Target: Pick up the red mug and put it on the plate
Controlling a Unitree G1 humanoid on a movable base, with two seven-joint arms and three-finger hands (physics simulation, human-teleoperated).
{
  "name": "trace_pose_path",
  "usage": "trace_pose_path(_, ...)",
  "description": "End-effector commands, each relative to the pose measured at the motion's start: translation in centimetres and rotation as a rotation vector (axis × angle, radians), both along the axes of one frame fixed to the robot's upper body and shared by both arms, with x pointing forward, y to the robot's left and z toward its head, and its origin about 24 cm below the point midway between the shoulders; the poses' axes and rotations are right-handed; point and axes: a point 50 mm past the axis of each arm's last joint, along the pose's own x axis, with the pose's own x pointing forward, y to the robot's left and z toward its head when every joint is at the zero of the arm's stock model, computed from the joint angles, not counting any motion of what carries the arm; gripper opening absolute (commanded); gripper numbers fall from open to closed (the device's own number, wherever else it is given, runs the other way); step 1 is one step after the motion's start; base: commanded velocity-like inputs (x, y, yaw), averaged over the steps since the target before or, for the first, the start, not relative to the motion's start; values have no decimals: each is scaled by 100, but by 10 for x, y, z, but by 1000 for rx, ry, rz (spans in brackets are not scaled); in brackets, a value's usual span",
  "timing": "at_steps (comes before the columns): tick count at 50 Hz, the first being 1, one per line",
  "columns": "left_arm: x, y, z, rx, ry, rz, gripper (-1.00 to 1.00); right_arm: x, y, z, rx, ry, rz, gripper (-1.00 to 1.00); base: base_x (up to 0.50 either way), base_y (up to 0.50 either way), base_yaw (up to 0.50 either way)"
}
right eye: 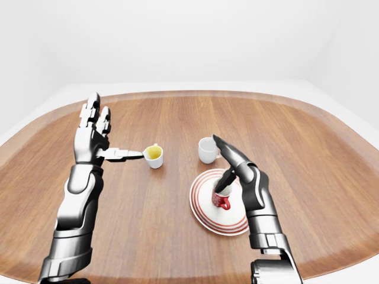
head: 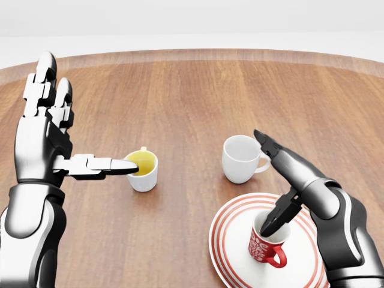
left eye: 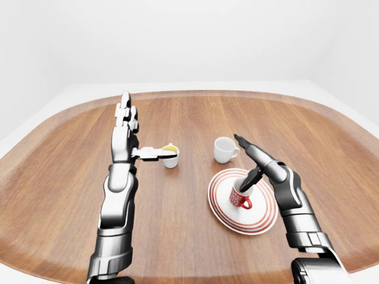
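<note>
The red patterned ceramic mug (head: 267, 243) stands on the red-ringed white plate (head: 231, 240); the open right robot hand (head: 287, 186) should lift straight toward twelve o'clock, thumb clearing the rim.

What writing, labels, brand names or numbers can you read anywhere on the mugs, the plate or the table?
None can be read.
red mug: a white pattern on its side, too small and blurred to tell whether it is lettering.
plate: red rings only.
white mug: plain.
yellow-lined mug: plain.
table: bare wood grain.
</note>
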Motion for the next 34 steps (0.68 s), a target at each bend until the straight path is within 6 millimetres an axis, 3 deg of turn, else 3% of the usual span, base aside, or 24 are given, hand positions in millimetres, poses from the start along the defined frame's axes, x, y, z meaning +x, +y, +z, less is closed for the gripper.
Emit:
trace_pose_path(1,-3,-2,30,10,-122,-9,100,9,12,67,-23,-194,90,100,0,0,0)
trace_pose_path(21,-26,-5,118,23,-491,-31,100,8,29,177,-65,-531,200,100,0,0,0)
trace_pose_path(27,-32,-4,132,16,-554,-33,100,2,31,196,-72,-601,216,100,0,0,0)
trace_pose_path(34,-33,-6,133,12,-557,-41,100,2,31,196,-60,-609,217,100,0,0,0)
